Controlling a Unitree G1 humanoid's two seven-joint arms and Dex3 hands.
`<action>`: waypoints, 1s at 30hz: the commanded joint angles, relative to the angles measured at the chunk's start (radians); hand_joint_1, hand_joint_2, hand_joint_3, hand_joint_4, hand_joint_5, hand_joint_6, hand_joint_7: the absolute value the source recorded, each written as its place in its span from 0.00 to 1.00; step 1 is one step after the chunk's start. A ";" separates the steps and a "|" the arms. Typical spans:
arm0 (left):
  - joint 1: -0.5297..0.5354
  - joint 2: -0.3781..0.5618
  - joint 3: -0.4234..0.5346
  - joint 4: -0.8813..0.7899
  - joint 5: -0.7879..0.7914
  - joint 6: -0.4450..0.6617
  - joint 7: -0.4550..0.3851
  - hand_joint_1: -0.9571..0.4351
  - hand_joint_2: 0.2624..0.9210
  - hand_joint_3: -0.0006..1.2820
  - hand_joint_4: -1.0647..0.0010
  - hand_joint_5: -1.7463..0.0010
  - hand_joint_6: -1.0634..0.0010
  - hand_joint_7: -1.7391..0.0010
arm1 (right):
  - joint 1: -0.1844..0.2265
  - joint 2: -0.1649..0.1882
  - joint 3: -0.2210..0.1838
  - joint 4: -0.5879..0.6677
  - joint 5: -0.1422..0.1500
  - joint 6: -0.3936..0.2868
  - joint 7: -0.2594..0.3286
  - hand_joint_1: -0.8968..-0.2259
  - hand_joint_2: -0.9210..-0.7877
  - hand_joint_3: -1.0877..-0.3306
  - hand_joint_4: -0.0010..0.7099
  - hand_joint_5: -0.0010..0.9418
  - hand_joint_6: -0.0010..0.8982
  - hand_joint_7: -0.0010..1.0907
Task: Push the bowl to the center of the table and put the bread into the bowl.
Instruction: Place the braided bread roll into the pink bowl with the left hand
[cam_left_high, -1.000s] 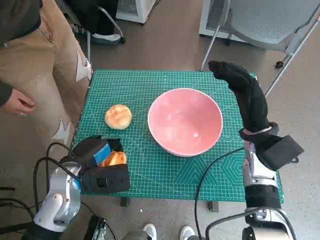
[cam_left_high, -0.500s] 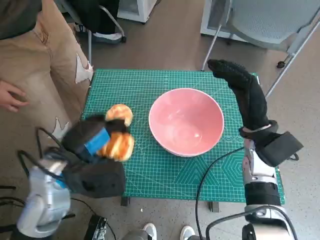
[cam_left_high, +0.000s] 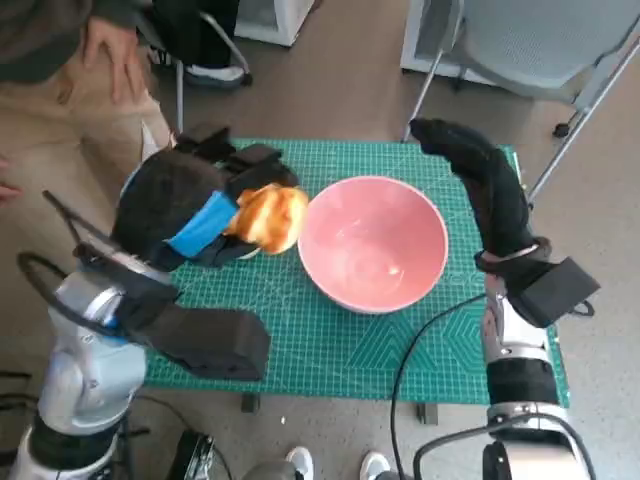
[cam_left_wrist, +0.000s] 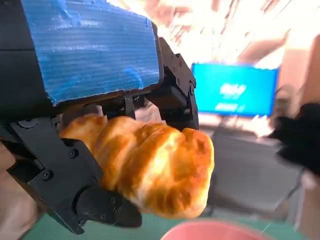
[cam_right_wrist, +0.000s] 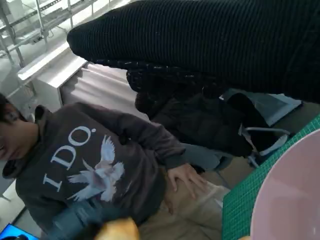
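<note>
Pink bowl (cam_left_high: 372, 242): sits on the green cutting mat (cam_left_high: 300, 330) covering the tabletop, roughly central, empty.

Bread (cam_left_high: 270, 217): golden, ridged roll, held aloft in the left hand (cam_left_high: 190, 215) just beside the bowl's far-left rim, not yet over the hollow. A second ago it lay low at the mat's front-left edge inside that hand; half a second ago it was partway up; now it is lifted clear and carried toward the bowl. Judgement: the push step looks done and the placing step is well advanced, with only the last reach over the rim and a release remaining.

Orientation: in the left wrist view the bread's (cam_left_wrist: 145, 170) long axis runs across the black fingers (cam_left_wrist: 80, 190), its free, rounded end projecting beyond them toward the bowl's rim (cam_left_wrist: 210, 231). In the head view the axis lies roughly level.

Left hand: clamped on the bread, fingers above and below.

Right hand (cam_left_high: 480, 180): gloved, carrying nothing, fingers extended at the bowl's far-right side; contact with the rim cannot be told.

Second bun (cam_left_high: 250, 250): mostly hidden under the left hand on the mat.

Person (cam_right_wrist: 95, 165): stands beside the tabletop's left edge.
</note>
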 joint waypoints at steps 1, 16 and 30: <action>-0.074 -0.030 -0.036 0.073 0.007 -0.018 0.013 0.69 0.87 0.06 0.14 0.44 0.29 0.44 | 0.006 -0.004 0.000 0.013 0.001 -0.002 0.010 0.27 0.00 0.34 0.22 0.00 0.00 0.38; -0.249 -0.120 -0.164 0.333 0.021 -0.090 0.039 0.69 0.94 0.03 0.23 0.34 0.28 0.49 | 0.036 -0.016 -0.004 -0.020 -0.007 -0.009 -0.002 0.28 0.00 0.34 0.22 0.00 0.00 0.38; -0.391 -0.217 -0.270 0.661 0.059 -0.170 0.132 0.69 0.98 0.06 0.34 0.28 0.35 0.42 | 0.066 -0.017 -0.003 -0.058 -0.013 0.001 -0.031 0.27 0.00 0.34 0.21 0.00 0.00 0.37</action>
